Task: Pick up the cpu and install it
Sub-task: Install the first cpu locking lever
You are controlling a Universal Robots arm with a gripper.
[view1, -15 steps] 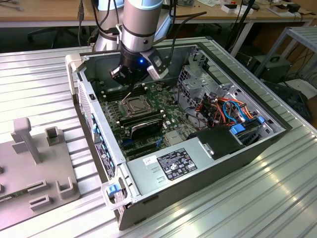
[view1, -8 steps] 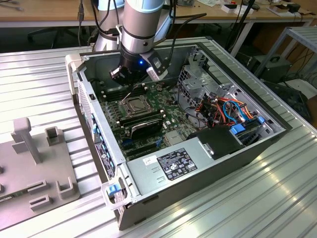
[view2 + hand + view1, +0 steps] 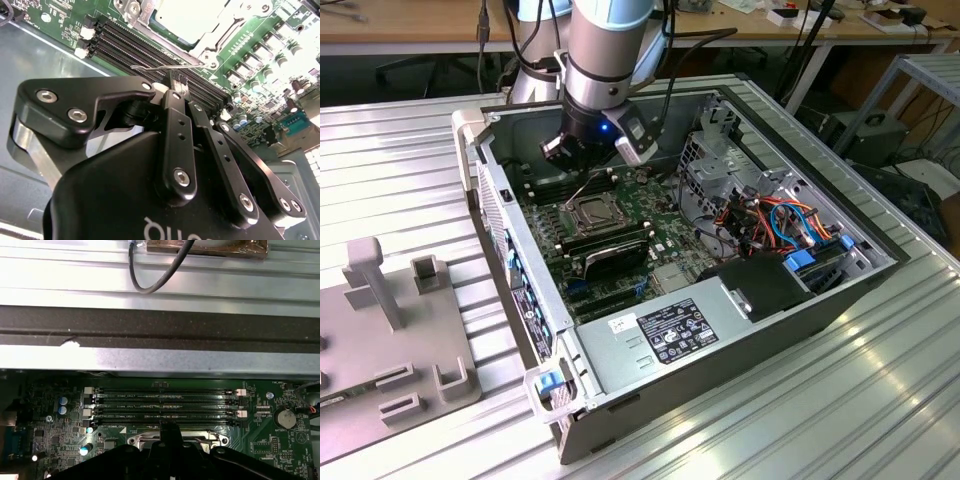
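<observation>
Exterior view first: the arm reaches down into an open computer case lying on its side on a ribbed metal table, and the gripper hangs just above the green motherboard, over the rows near the far wall of the case. Just beside it, toward the camera, sits the socket with its hinged metal frame; two long black memory sticks lie across the board just nearer than that. A power supply with a black label fills the near end of the case, and orange and blue cables bunch at the exterior view's right. A grey fixture block stands on the table at the exterior view's left, well apart from the case. From the second wrist view, the gripper's black fingers are brought together with no gap showing at the tips and nothing visible between them; the tips sit just over a thin wire lever that runs beside the empty memory slots. Beyond the lever, the cpu, pale and flat, lies inside the socket's metal frame. The first wrist view looks along the four memory slots toward the case wall, with the fingertip near the socket's edge.
</observation>
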